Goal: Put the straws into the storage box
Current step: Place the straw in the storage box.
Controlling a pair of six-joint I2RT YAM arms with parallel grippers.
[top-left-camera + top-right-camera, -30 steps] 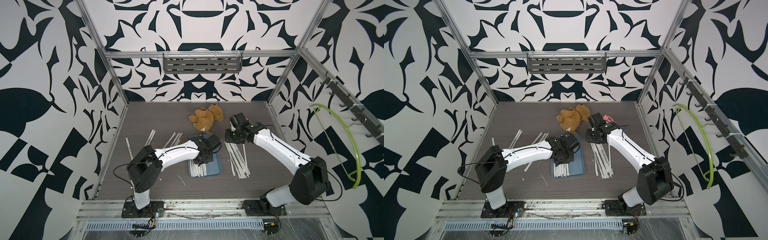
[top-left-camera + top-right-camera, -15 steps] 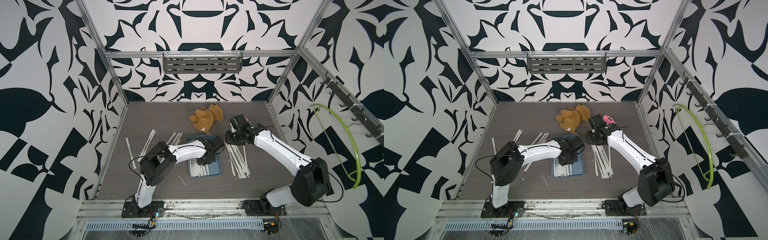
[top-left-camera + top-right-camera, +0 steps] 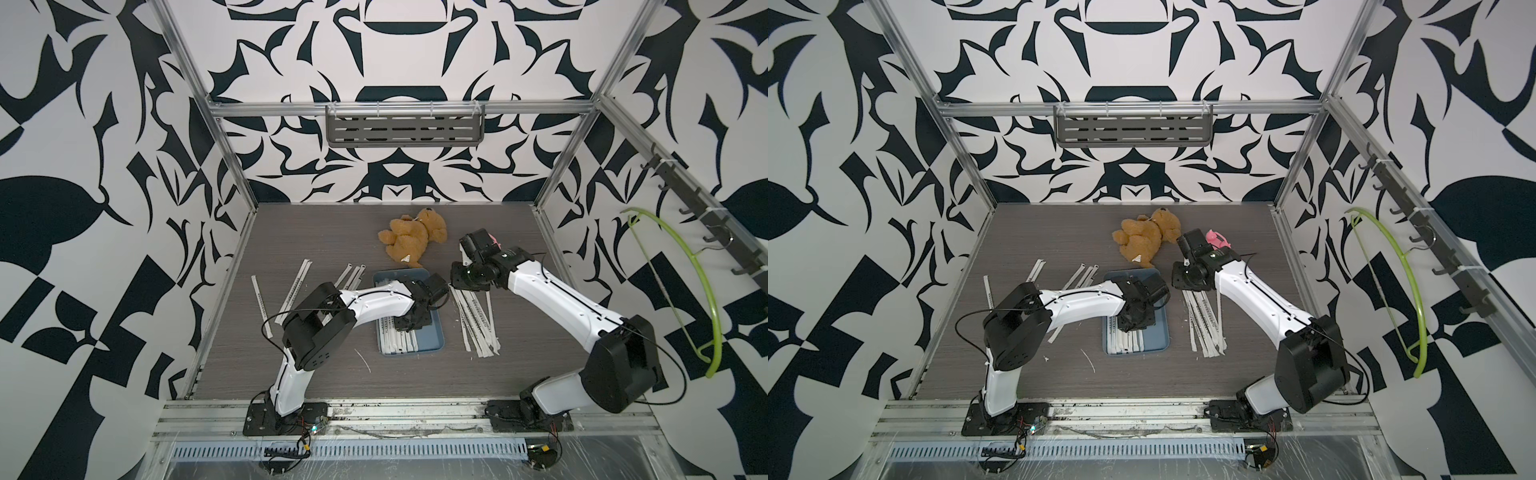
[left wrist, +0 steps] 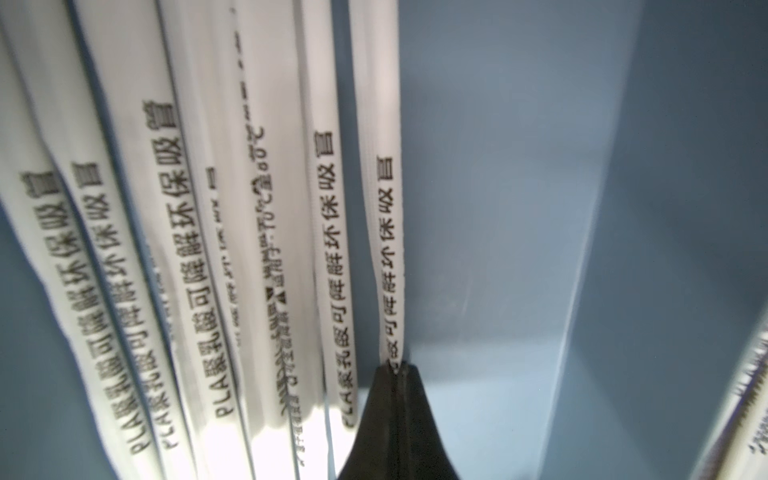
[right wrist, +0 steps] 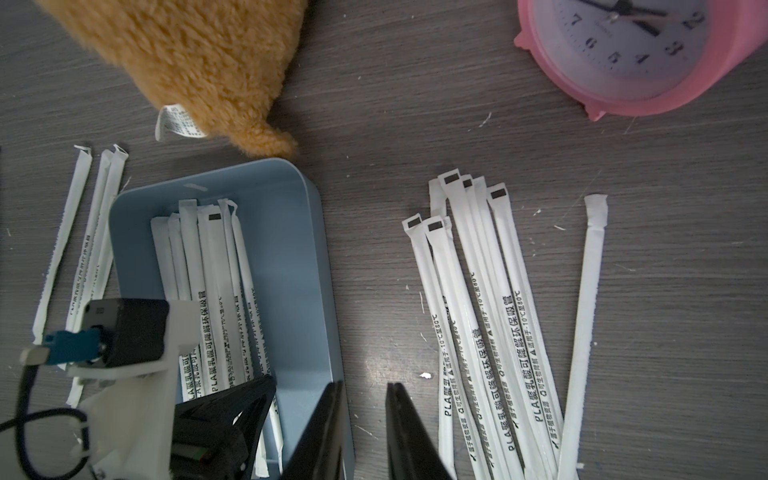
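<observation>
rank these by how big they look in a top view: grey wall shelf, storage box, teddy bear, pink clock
1. grey shelf
2. storage box
3. teddy bear
4. pink clock, only partly visible, so its rank is unsure

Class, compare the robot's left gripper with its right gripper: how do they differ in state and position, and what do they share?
The left gripper is shut, pinching one straw; the right gripper's jaws stand apart with nothing between them. The left gripper is down inside the storage box; the right gripper hangs by the box's rim, beside the loose straws on the table. Both taper to black tips.
</observation>
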